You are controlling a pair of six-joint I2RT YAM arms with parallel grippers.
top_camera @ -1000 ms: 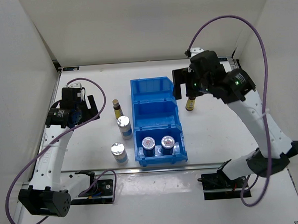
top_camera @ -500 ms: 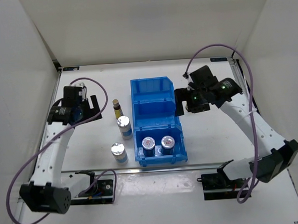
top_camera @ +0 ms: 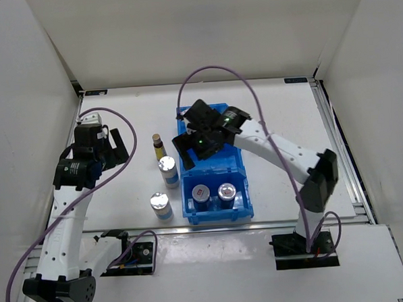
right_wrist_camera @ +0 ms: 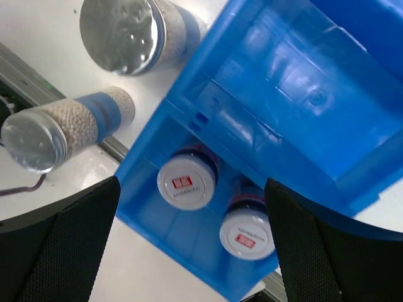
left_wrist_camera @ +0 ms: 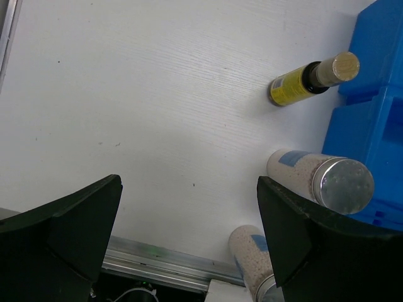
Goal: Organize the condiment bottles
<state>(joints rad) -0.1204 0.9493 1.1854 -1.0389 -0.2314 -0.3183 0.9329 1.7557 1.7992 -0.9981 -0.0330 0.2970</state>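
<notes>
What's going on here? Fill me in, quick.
The right claw hangs open and empty over the blue bin, whose near compartment holds two grey jars. Two clear silver-capped bottles and one brown bottle stand on the table left of the bin. The left claw hovers open beside them, holding nothing.

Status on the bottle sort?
Left gripper open, empty. Right gripper open, empty, over blue bin. Two grey jars in bin's near compartment; brown bottle, two clear bottles standing outside, left of it. No obstruction seen.
</notes>
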